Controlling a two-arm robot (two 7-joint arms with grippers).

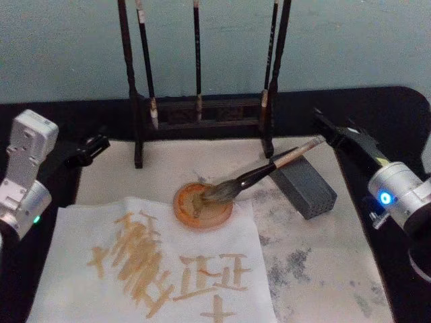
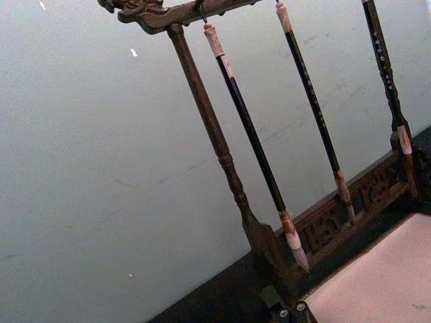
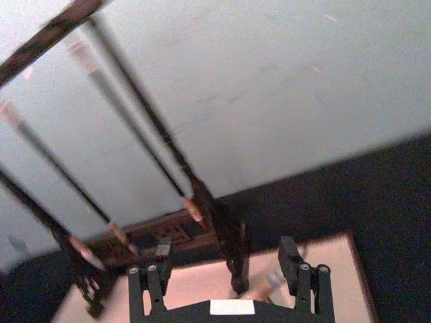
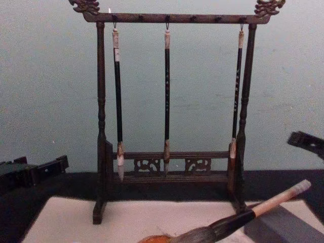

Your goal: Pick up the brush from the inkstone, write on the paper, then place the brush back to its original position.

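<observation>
Resting untouched, the thick beige-handled calligraphy brush with the black collar lay with its tuft in the round orange inkstone dish and its handle propped on a grey block, beside the brown-marked off-white paper sheet. The right gripper hovered near the handle's far end, jaws wide and empty. Closing on the handle appeared next. The left gripper waited at the far left, its jaws wide open.

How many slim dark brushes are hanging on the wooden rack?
3. In the chest view, one slim brush hangs near the left post, one in the middle, and one by the right post of the wooden rack.
</observation>
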